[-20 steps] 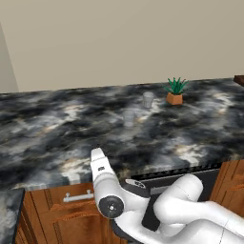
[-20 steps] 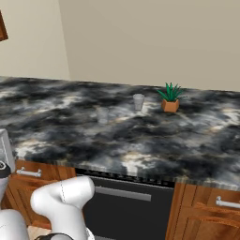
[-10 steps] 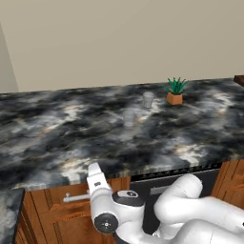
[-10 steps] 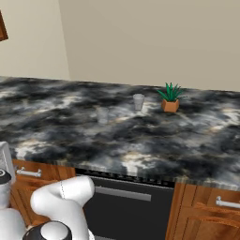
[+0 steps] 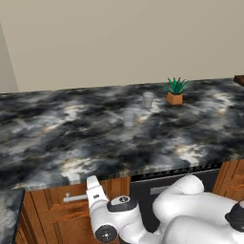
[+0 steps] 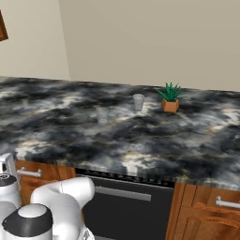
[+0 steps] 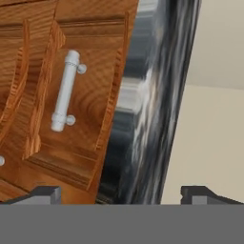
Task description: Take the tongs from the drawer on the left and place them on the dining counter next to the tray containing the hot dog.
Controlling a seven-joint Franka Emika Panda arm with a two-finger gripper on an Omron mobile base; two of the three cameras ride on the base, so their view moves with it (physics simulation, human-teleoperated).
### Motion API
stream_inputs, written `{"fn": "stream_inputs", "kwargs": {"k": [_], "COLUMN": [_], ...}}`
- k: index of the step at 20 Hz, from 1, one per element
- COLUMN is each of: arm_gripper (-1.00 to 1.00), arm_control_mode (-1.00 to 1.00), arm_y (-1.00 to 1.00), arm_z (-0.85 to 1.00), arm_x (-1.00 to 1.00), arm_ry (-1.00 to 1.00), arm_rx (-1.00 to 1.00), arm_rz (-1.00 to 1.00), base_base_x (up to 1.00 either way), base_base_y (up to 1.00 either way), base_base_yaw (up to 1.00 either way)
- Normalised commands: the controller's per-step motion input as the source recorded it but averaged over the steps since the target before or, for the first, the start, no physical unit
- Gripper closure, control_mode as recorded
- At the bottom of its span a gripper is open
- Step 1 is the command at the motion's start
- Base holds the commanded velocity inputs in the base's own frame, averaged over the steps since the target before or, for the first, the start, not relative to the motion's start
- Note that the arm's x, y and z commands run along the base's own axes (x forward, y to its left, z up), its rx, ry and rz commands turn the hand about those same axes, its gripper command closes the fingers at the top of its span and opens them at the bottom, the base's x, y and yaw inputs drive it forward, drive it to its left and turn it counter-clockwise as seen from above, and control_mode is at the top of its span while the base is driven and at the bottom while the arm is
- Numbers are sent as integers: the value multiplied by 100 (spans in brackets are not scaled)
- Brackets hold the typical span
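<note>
Base views overlook counter; hand view faces drawer.

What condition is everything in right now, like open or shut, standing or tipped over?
drawer: shut, its silver bar handle untouched.
gripper: open, empty, short of the drawer.
oven: door shut.
potted plant: upright on the counter.
two small glasses: upright, apart from each other.
</note>
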Motion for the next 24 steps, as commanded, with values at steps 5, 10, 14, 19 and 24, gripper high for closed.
{"fn": "stream_inputs", "kwargs": {"k": [5,10,14,19,24], "arm_gripper": [-100,-100,-100,-100,-100], "arm_control_mode": [-100,-100,-100,-100,-100], "arm_y": [41,36,24,1,0], "arm_z": [-48,-24,-14,-15,-17], "arm_x": [22,8,1,0,0], "arm_ry": [0,0,0,0,0], "arm_rx": [0,0,0,0,0], "arm_rz": [0,0,0,0,-1], "base_base_x": [0,0,0,0,0], "base_base_y": [0,0,0,0,0], "base_base_yaw": [0,0,0,0,0]}}
